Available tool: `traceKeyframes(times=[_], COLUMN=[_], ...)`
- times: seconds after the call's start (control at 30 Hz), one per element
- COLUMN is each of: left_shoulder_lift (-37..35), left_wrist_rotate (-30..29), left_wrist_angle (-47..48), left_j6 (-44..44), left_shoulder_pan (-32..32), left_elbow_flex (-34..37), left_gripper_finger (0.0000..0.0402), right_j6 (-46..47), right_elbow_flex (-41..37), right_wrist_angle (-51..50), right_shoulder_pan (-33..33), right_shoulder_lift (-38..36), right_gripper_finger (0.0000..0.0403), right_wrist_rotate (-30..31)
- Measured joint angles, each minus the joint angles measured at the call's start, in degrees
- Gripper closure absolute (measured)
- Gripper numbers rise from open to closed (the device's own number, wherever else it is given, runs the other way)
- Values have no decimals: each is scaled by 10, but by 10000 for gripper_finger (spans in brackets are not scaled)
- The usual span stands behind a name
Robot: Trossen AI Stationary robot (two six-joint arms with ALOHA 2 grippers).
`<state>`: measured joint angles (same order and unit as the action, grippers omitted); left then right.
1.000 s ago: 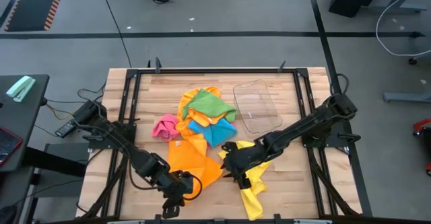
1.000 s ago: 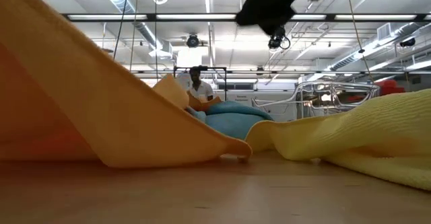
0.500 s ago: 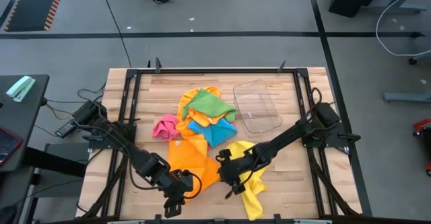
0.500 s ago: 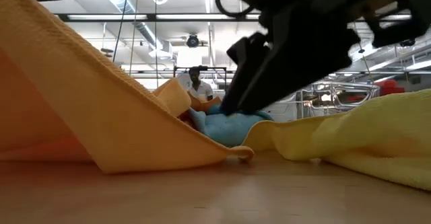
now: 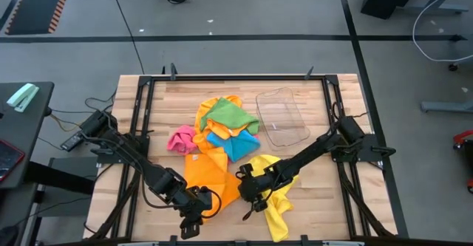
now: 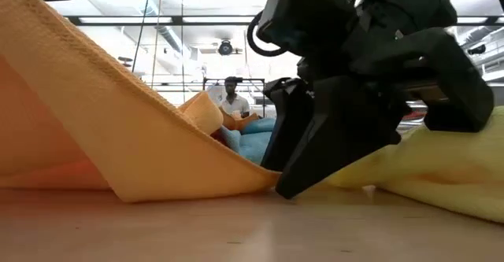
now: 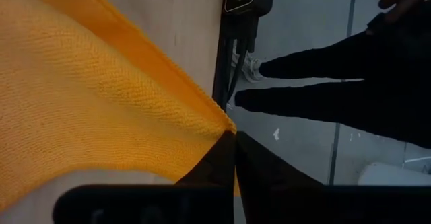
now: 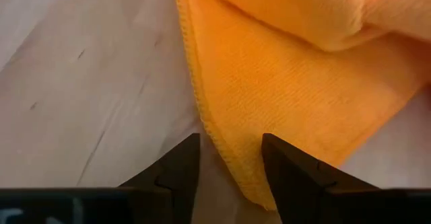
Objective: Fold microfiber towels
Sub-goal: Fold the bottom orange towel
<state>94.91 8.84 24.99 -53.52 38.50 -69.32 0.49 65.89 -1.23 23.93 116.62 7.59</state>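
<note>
An orange microfiber towel (image 5: 211, 176) lies near the table's front, with its near left corner raised by my left gripper (image 5: 201, 205), which is shut on it. From there it slopes down (image 6: 118, 136) to the wood. My right gripper (image 5: 247, 199) is open and low over the towel's near right corner (image 8: 236, 150). Its two fingers stand on either side of the hemmed edge. Under my right arm a yellow towel (image 5: 275, 205) lies crumpled on the table. Green (image 5: 229, 117), blue (image 5: 236, 144) and pink (image 5: 181, 139) towels are heaped at the middle. My left gripper pinches the orange towel's near left corner (image 7: 217, 120) between its two shut fingers, slanting down. The corner is lifted clear. The cloth runs taut from it down to the table, where the rest of the towel lies. Whether my right gripper touches the towel's edge, I cannot tell.
A clear plastic tray (image 5: 282, 117) sits at the far right of the table. Bare wood (image 5: 325, 202) shows along the near edge and to the right. A person (image 6: 231, 97) stands in the room beyond the table, and a person's legs (image 7: 323, 83) show past its front edge.
My right gripper has come down from above the yellow towel to the table, at the orange towel's near right corner, and has rolled a little. The orange towel stays raised at its left corner.
</note>
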Motion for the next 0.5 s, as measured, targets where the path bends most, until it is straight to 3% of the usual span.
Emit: traceKeyframes(times=[0.27,0.5], left_shoulder_lift=[0,-1], left_wrist_rotate=[0,18], left_wrist_angle=[-11,-43], left_j6=[-15,-44], left_shoulder_pan=[2,27], left_elbow_flex=[0,0], left_gripper_finger=[396,384], right_j6=[20,52], right_elbow_flex=[-1,-1], right_wrist_angle=[-37,-127], right_shoulder_pan=[-3,-3], right_shoulder_lift=[-25,-167], right_gripper_finger=[382,389], right_wrist_rotate=[-47,-146])
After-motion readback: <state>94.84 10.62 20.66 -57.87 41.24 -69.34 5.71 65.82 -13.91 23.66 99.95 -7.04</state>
